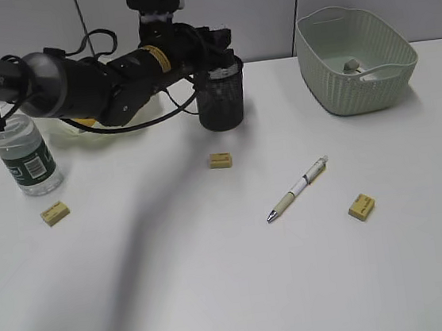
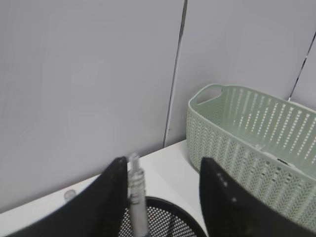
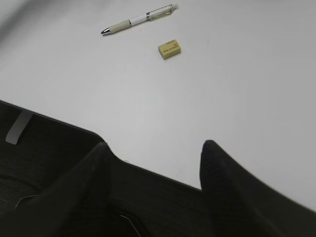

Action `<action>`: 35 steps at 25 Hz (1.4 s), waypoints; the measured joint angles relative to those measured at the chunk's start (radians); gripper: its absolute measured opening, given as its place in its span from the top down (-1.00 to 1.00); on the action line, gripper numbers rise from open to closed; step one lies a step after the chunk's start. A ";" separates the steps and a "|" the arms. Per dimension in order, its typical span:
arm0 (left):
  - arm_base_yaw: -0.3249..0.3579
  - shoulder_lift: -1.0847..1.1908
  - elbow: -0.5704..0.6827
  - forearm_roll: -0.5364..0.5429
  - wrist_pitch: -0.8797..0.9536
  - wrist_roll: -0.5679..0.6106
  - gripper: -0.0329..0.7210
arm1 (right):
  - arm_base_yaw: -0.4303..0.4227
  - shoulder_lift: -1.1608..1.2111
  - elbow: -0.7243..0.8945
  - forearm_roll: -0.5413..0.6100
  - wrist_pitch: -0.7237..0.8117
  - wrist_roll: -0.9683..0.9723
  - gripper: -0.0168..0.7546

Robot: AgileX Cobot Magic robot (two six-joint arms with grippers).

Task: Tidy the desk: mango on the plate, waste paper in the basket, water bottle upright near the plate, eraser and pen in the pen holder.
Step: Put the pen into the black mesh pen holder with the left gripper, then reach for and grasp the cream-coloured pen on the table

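Observation:
My left gripper (image 1: 222, 52) hovers open just above the black mesh pen holder (image 1: 220, 102). In the left wrist view, a pen (image 2: 137, 195) stands in the pen holder (image 2: 190, 222), leaning against the left finger of the open gripper (image 2: 164, 163). A second pen (image 1: 298, 188) lies on the desk (image 1: 219, 285), with erasers nearby (image 1: 220, 160) (image 1: 361, 207) (image 1: 55, 213). The water bottle (image 1: 27, 159) stands upright at the left. The arm mostly hides the plate (image 1: 66, 134) and the mango (image 1: 83, 122). A white scrap (image 1: 351, 63) lies in the basket (image 1: 372, 92). My right gripper (image 3: 155, 145) is open and empty.
The right wrist view shows the loose pen (image 3: 139, 19) and one eraser (image 3: 169, 49) far ahead, with a dark surface under the jaws. The basket (image 2: 247, 133) stands right of the pen holder. A grey panel wall runs behind the desk.

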 joint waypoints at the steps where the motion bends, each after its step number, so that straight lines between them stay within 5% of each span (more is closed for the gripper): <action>1: 0.000 0.000 0.000 0.000 -0.009 0.000 -0.15 | 0.000 0.000 0.000 0.000 0.000 0.000 -0.23; 10: -0.034 -0.127 0.001 -0.008 0.157 0.000 -0.31 | 0.000 0.000 0.000 0.000 0.000 0.000 -0.23; 20: -0.111 -0.424 0.001 -0.053 0.999 0.000 -0.29 | 0.000 0.000 0.000 0.000 0.000 0.000 -0.23; 27: -0.118 -0.501 0.001 -0.302 1.481 0.056 -0.16 | 0.000 0.000 0.000 0.000 0.000 0.000 -0.23; 31: -0.121 -0.511 0.001 -0.338 1.725 0.160 -0.05 | 0.000 0.000 0.000 0.000 0.000 0.000 -0.23; 35: -0.121 -0.531 0.001 -0.343 1.783 0.185 0.04 | 0.000 0.000 0.000 0.000 0.000 0.000 -0.23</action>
